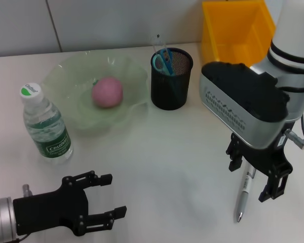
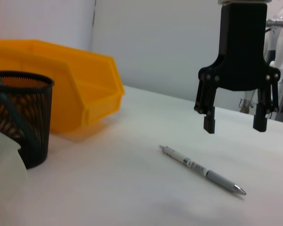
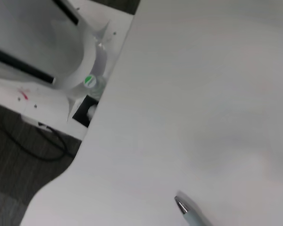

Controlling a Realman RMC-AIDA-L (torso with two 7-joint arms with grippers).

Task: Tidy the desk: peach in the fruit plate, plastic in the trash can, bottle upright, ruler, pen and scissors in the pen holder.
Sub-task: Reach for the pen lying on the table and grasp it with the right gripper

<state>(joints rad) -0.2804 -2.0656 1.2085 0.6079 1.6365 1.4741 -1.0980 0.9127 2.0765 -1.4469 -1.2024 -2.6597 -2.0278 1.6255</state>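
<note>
On the white counter (image 1: pixel 182 152), toward the robot's right, the pen (image 1: pixel 243 195) is lying flat, its tip pointing toward the near edge. The right pincer (image 1: pixel 254 178) is hanging directly above it with its fingers spread wide, one on each side of the barrel, clear of the surface in the left wrist view, where the pen (image 2: pixel 203 170) is resting below the raised pincer (image 2: pixel 233 123). Only the pen's tip (image 3: pixel 188 213) is showing in the right wrist view.

Bare counter is lying open all around the pen. Farther back, the black mesh pen holder (image 1: pixel 171 78) is standing with the scissors (image 1: pixel 163 61) already inside, and the yellow bin (image 1: pixel 235 33) is sitting to its right against the wall. Beside the holder, the peach (image 1: pixel 107 92) is resting in the green fruit plate (image 1: pixel 66 81), and the bottle (image 1: pixel 44 124) is standing upright to the plate's left. Near the front edge on the left, the left pincer (image 1: pixel 110 202) is hovering released and holding nothing.
</note>
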